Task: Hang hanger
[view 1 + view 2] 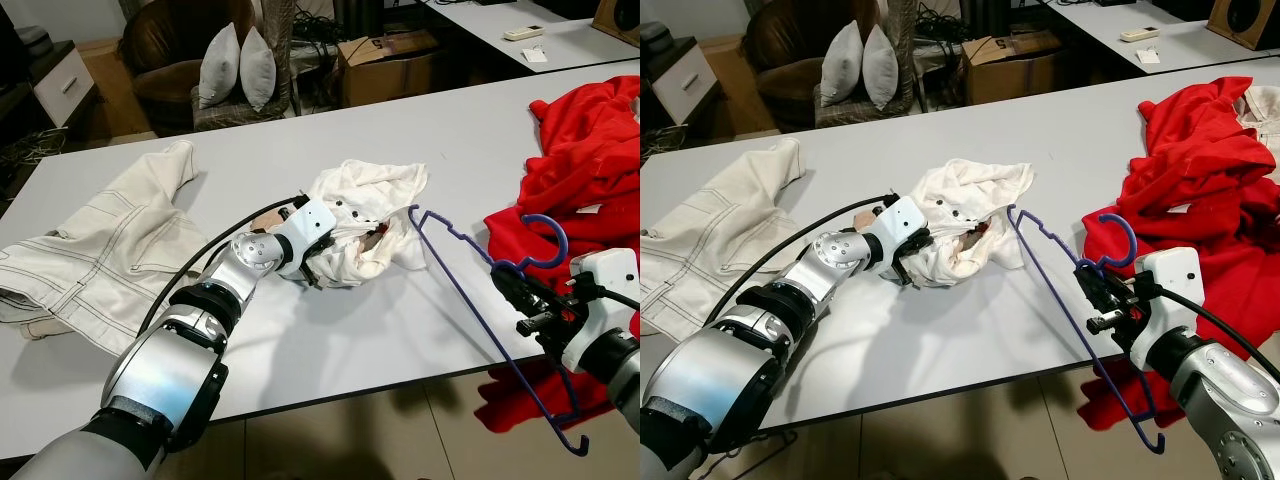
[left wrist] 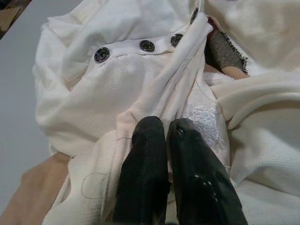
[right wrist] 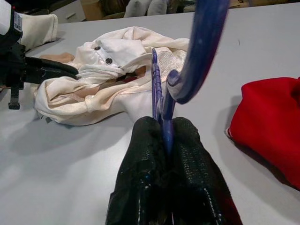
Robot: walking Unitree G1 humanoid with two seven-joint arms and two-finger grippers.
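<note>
White tabletop (image 1: 420, 130) fills a cluttered room, with cream trousers (image 1: 100, 250) at the robot's left and a heap of red clothing (image 1: 590, 170) at its right. From the head camera, a crumpled white garment (image 1: 375, 215) with dark snap buttons lies mid-table. The left gripper (image 1: 312, 278) presses into its near edge, while the right gripper (image 1: 510, 287) holds a blue wire hanger (image 1: 470, 300) tilted over the table edge, hook uppermost.

From the left wrist, the jaws are closed together on a fold of the white cloth below the snaps.

From the right wrist, the jaws are clamped on the hanger's neck just under the hook, the garment well ahead.

The step appears to be getting the garment onto the hanger; next, the hanger's arm likely needs threading into the neck opening.
</note>
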